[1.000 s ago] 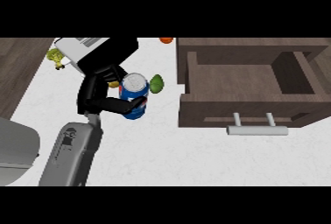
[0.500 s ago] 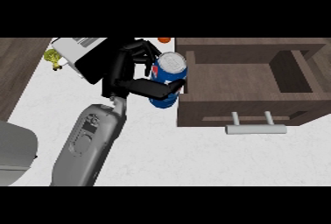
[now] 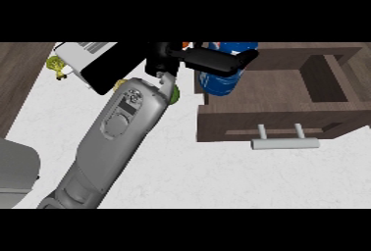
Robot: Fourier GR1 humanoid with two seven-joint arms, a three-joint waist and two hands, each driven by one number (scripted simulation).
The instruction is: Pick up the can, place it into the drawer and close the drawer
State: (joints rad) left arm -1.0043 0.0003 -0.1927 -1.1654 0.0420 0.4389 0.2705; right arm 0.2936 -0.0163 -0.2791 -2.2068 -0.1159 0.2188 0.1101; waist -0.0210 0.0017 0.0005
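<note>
The blue can (image 3: 220, 82) is held in the air, tilted, above the left wall of the open brown drawer (image 3: 270, 125). My left hand (image 3: 211, 59) is shut on it, black fingers curled across its upper part, its top cut off by the picture's upper edge. The grey forearm (image 3: 119, 130) runs up from the lower left edge. The drawer's inside (image 3: 279, 90) shows bare wood, and its silver handle (image 3: 285, 142) faces the near side. The right hand shows nowhere.
A green round fruit (image 3: 174, 93) peeks out beside the forearm. A black and white appliance (image 3: 94, 63) stands at the back left, with a yellow item (image 3: 56, 64) beside it. A grey rounded object (image 3: 16, 169) sits at the left edge.
My left hand has carried the can to the right and farther back, from beside the green fruit to above the drawer's left wall. The drawer has not moved.
</note>
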